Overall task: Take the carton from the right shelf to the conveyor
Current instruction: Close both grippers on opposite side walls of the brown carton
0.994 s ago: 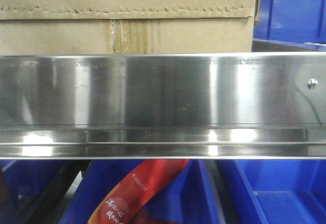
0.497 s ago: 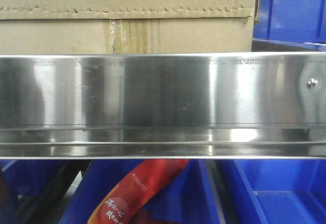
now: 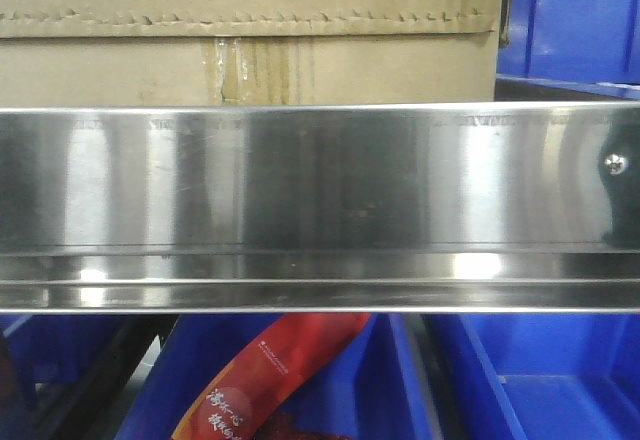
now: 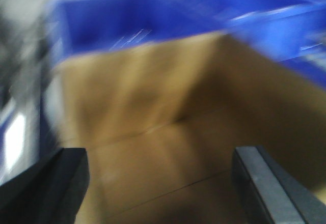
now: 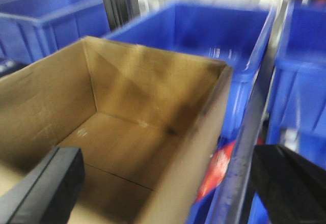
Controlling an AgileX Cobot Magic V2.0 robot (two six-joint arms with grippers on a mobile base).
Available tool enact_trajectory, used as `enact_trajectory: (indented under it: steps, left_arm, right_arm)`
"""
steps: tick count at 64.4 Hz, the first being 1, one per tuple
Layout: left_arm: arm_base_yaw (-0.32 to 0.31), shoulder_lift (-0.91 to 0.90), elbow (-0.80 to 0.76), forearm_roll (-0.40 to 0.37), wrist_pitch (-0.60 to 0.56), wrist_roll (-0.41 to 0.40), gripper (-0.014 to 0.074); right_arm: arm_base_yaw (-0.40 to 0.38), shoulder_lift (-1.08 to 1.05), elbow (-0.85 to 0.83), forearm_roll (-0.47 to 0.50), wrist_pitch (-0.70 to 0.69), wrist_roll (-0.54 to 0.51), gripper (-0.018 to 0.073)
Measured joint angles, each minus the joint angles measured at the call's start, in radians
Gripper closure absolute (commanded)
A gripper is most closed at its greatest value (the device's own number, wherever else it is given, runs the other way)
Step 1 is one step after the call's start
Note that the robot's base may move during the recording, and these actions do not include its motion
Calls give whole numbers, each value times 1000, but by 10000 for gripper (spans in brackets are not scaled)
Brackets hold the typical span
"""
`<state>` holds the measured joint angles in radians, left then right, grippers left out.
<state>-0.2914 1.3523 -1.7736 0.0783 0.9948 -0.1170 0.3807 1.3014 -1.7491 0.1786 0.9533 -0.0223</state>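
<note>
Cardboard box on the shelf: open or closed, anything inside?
Open and empty: wrist views show the carton with bare inner walls and floor.

Brown carton (image 3: 250, 20), open-topped, upright on right shelf (image 3: 320, 190) with brushed steel front, yellowed tape at seam

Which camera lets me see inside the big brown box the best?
The right wrist view. It looks down into the open carton, showing its inner walls and bare floor fairly sharply. The left wrist view also looks inside, but it is very blurred. The front view shows only its outer face above the steel rail.
</note>
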Motion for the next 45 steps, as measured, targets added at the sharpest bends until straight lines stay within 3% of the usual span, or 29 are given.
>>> enact_trajectory:
  steps: [9,20,33,45]
  left_arm:
    - [47,116,-156,17,141,-16,120]
    - [55,229,-269,68,217,-16,120]
    - [55,322,-280,80,232,-16,120]
    - [91,390,-280,75,234,-16,120]
  right_arm:
    - [6,197,-276,-76,227,77,0]
    - [19,381,-480,-135,269,115,0]
    - [22,487,-511,-143,279,135,0]
    - [22,563,-511,-130,280,135,0]
